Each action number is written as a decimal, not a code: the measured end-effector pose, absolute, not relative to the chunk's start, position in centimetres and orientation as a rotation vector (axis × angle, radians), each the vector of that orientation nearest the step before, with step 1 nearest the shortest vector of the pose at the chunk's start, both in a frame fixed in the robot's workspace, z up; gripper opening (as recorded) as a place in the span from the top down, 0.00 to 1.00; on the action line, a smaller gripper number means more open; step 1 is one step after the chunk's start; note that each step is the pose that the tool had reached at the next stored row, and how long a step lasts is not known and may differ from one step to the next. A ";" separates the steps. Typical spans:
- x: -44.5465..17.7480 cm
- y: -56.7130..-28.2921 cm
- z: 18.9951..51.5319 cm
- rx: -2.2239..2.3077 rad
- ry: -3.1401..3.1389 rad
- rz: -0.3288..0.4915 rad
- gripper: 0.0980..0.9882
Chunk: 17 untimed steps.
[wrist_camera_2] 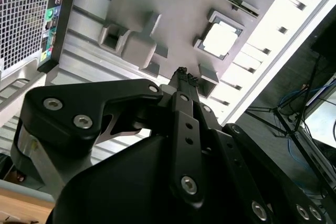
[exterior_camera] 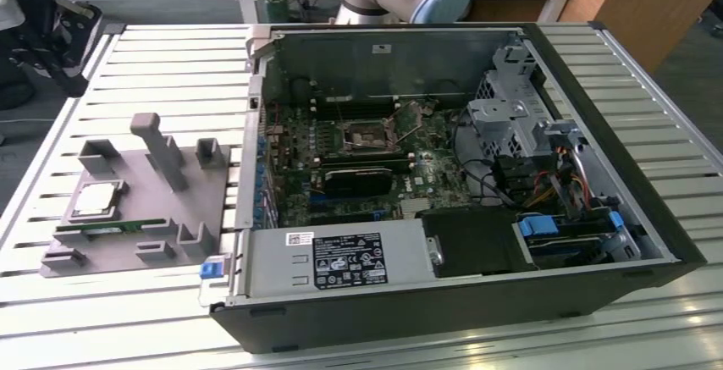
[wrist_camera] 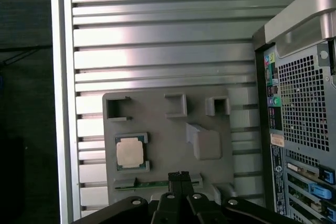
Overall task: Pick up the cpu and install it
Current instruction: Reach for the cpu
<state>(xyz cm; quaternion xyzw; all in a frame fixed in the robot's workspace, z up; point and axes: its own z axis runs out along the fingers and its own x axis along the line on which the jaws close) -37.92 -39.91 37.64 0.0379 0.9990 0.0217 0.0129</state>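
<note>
The cpu [exterior_camera: 96, 198] lies seated in its recess on the holder [exterior_camera: 158, 211] (a pocket that keeps it square for pickup), on the counter [exterior_camera: 169, 74] beside the open case [exterior_camera: 452, 319], while the end effector [wrist_camera: 180, 174] hangs above the holder, clenched and empty.

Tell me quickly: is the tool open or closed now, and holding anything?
The tool is closed and holds nothing; the cpu lies in the grey holder.
</note>
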 end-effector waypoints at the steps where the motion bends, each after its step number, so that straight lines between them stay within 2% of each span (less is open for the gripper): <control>1: -38.3 -39.9 37.6 0.118 3.113 0.068 0.99; 17: -44.9 -39.9 37.5 0.118 3.113 0.068 0.99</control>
